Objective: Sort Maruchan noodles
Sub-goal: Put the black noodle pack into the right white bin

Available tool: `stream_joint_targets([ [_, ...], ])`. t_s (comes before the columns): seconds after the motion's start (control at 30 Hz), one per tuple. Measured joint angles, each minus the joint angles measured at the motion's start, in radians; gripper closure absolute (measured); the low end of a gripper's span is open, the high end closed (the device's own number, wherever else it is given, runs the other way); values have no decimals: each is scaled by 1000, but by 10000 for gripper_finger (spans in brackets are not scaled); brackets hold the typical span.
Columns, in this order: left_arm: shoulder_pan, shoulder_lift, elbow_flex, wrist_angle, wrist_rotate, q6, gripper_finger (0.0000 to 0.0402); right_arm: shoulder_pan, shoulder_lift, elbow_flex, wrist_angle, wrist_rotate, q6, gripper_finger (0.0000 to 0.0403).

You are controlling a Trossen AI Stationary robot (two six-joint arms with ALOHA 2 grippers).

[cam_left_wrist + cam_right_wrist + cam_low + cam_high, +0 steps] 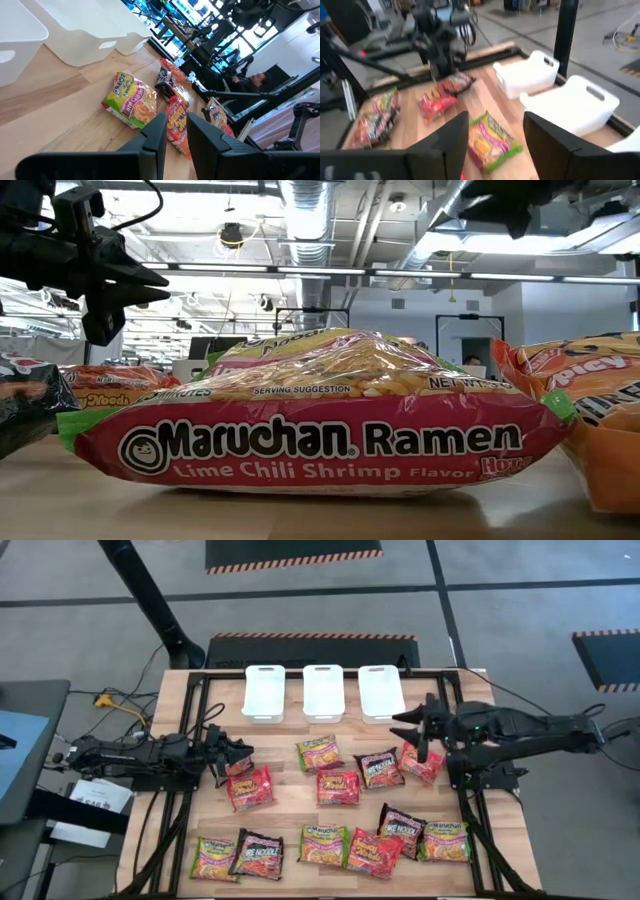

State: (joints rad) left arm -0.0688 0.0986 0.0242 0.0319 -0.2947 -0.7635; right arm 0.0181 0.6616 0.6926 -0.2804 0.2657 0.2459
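Currently, nearest row: six Maruchan noodles packets along the table's near edge, among them a lime chili shrimp packet (320, 415) lying flat right before the low camera.
Middle cluster: green-yellow packet (319, 753), orange packet (338, 786), black packet (379, 768) and a red packet (421, 762) lie close together, well short of the bins.
Right gripper (425, 729): fingers spread apart, nothing between them; it hangs over the table just above the red packet, between that packet and the right bin (381, 692).
Key relation: the red packet lies just nearside of the right gripper, its long axis slanted; the right arm is clearly the nearer one.
Left gripper (240, 753): fingers narrowly parted, empty, beside a red packet (249, 787) at the left.
Far edge: three white bins (323, 691) side by side; all look empty.
Obstacles: the black packet sits just beside the right-hand red one, so a grasp there looks tight.
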Motion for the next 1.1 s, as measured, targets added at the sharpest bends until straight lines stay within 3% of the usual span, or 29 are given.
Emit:
stream_joint_targets([
  [0.4, 0, 0, 0, 0, 0, -1, 341, 13, 186, 0, -76, -6, -30, 165],
  [0.77, 0, 0, 0, -1, 0, 0, 341, 93, 378, 0, 18, -8, -189, 165],
  [0.93, 0, 0, 0, -6, 0, 0, 341, 101, 446, 0, 70, -8, -194, 165],
  [1.1, 0, 0, 0, -6, 0, -1, 341, 98, 492, 0, 13, -6, -184, 165],
])
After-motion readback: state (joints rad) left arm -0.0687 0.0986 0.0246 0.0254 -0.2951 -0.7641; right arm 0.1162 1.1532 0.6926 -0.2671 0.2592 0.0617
